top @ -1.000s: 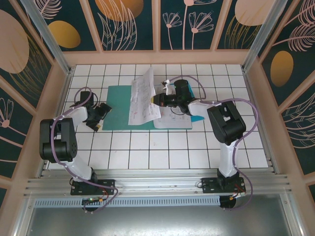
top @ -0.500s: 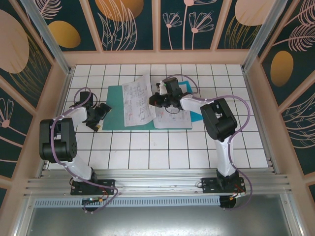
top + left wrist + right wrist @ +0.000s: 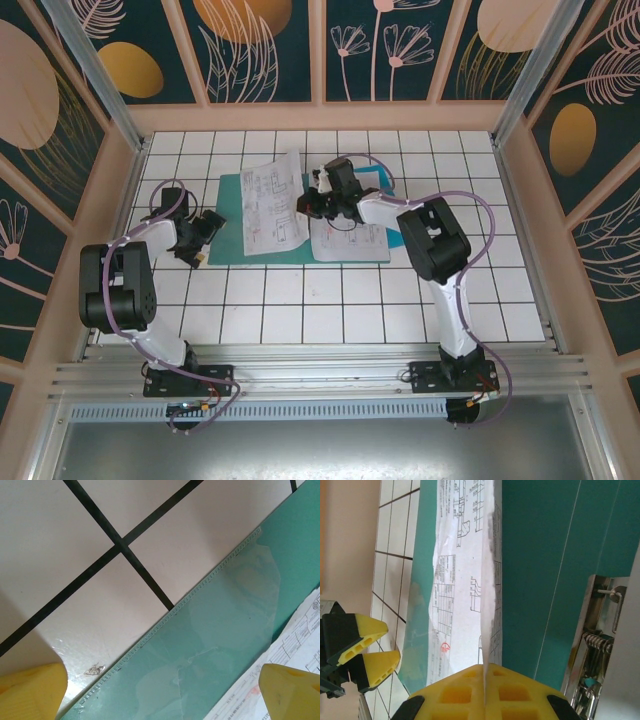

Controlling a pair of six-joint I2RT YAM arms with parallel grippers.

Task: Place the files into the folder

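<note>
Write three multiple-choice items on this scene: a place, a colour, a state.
1. The left fingers sit: A at the folder's left edge; B on the right arm's base; C against the far wall.
2. The folder is: A red; B teal-green; C black.
3. The right fingers are: A wide open; B shut on nothing; C shut on a printed sheet.
Answers: A, the top view puts them beside that edge; B, its surface shows that colour; C, the wrist view shows paper pinched between them.

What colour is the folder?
The folder is plain teal green, clearest in the right wrist view.
</note>
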